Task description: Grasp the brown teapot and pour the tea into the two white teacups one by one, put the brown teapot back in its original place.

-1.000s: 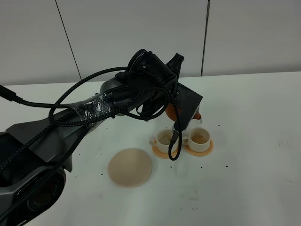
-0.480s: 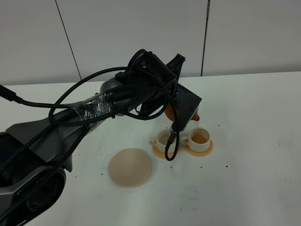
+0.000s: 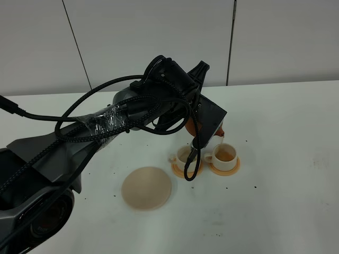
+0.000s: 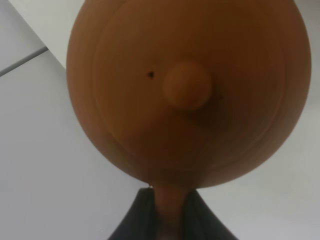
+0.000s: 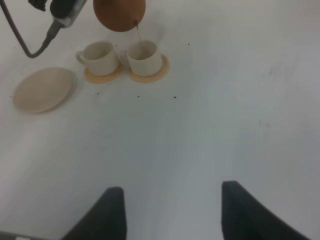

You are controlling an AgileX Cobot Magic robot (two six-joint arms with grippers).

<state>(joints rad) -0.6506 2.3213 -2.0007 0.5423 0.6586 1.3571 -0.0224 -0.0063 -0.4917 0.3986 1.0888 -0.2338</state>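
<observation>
My left jaws grip the teapot (image 4: 190, 90) by its handle, spout tipped over the cup (image 3: 225, 154) farther from the mat (image 3: 146, 187) — tea streams in. The other cup (image 3: 186, 155) stands just beside, toward the mat; my right jaws hang open.

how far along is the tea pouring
Done: the left gripper has the brown teapot lifted off its trivet. In hand: tea is streaming into the cup farther from the trivet. Left: the nearer cup, which looks empty, then setting the teapot back on the trivet.
</observation>
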